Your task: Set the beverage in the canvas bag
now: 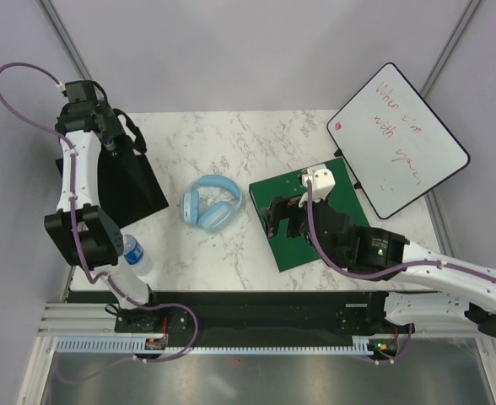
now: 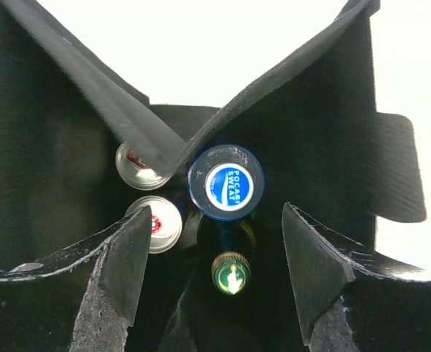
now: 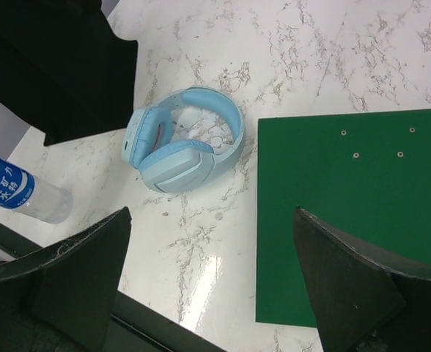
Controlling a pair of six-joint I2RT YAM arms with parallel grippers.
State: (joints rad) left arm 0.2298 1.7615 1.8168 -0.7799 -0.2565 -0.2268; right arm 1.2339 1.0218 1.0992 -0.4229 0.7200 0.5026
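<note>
The black canvas bag (image 1: 128, 181) stands at the table's back left. My left gripper (image 1: 105, 139) hangs over its mouth, open and empty. In the left wrist view the gripper (image 2: 215, 218) looks down into the bag (image 2: 47, 169). Inside stand a blue-capped Pocari Sweat bottle (image 2: 226, 183), a green-capped bottle (image 2: 231, 273) and two silver cans (image 2: 138, 165). A clear water bottle (image 1: 135, 253) with a blue label stands on the table near the left arm's base; it also shows in the right wrist view (image 3: 25, 194). My right gripper (image 1: 277, 218) is open and empty over the green board's left edge.
Light blue headphones (image 1: 212, 202) lie mid-table, between the bag and the green board (image 1: 320, 228). A whiteboard (image 1: 397, 139) leans at the back right. The left arm's elbow (image 1: 88, 236) hovers close to the water bottle.
</note>
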